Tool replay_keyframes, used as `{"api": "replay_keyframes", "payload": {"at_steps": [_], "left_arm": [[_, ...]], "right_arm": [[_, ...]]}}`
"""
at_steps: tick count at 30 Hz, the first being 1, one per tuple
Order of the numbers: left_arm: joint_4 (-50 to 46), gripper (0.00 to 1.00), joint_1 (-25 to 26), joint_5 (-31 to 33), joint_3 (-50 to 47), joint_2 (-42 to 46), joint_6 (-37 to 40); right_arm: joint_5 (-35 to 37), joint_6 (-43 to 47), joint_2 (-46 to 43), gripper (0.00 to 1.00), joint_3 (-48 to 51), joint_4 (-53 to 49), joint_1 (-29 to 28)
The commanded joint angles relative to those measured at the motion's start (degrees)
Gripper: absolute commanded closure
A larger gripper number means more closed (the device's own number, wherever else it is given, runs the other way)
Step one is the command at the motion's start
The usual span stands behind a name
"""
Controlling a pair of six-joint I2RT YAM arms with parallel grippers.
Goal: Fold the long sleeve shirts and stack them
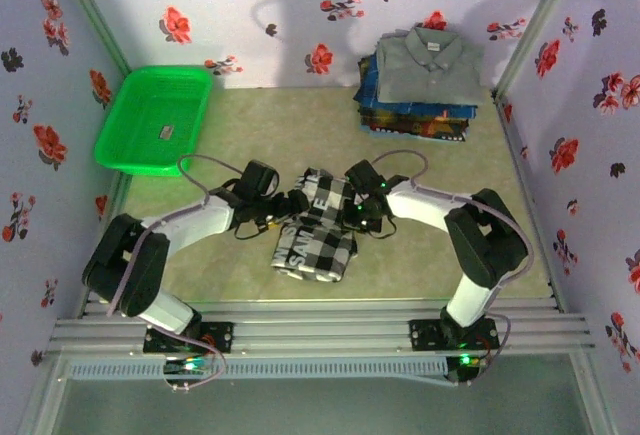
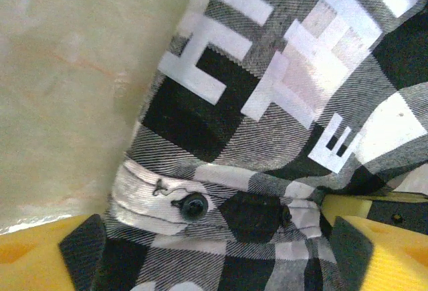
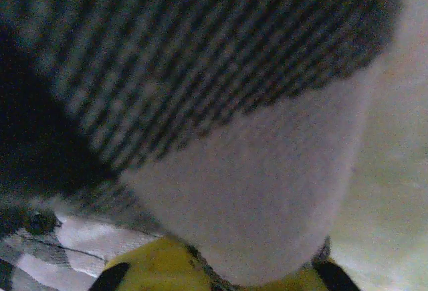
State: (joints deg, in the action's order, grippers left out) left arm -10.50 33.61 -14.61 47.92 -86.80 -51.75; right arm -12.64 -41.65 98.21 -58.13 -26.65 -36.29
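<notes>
black-and-white checked shirt (image 1: 318,237) bunched on the surface (image 1: 410,260), left end effector (image 1: 288,205) at its left edge spread wide, right end effector (image 1: 360,211) opposite pinching the cloth, folded shirts (image 1: 425,90) stacked well behind it

Checked shirt (image 1: 318,235) in the middle, folded shirts stacked far right.
The black-and-white, white-lettered checked shirt lies rumpled and partly folded at the near centre of the table (image 1: 250,125). The grey shirt (image 1: 430,65), collar up, tops a neat pile of blue and dark patterned shirts (image 1: 415,120).
</notes>
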Motion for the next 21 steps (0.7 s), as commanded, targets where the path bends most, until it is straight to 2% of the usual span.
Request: {"api": "replay_keyframes", "payload": {"at_steps": [1,7,11,14,17,21], "left_arm": [[-1.92,0.04,-2.18,2.4,0.15,6.19,3.97],[-7.9,0.0,-8.46,3.45,0.96,17.63,8.41],[-15.8,0.0,-13.7,3.45,3.87,24.91,11.82],[-21.42,0.0,-16.91,3.11,5.83,29.23,14.22],[-25.39,0.0,-18.93,2.66,6.65,32.28,15.43],[-27.33,0.0,-19.98,2.29,5.81,34.38,15.42]], "right_arm": [[11.65,4.23,-3.47,0.98,-6.11,-13.17,-0.11],[28.25,16.22,-9.42,1.0,-16.97,-35.07,0.46],[45.44,22.42,-11.45,1.0,-26.71,-50.78,0.36],[57.16,25.79,-9.88,1.0,-33.35,-58.92,-1.41],[58.79,27.68,-5.02,1.0,-35.82,-62.45,-3.52],[55.39,28.55,4.81,1.0,-32.75,-58.95,-7.57]]}}
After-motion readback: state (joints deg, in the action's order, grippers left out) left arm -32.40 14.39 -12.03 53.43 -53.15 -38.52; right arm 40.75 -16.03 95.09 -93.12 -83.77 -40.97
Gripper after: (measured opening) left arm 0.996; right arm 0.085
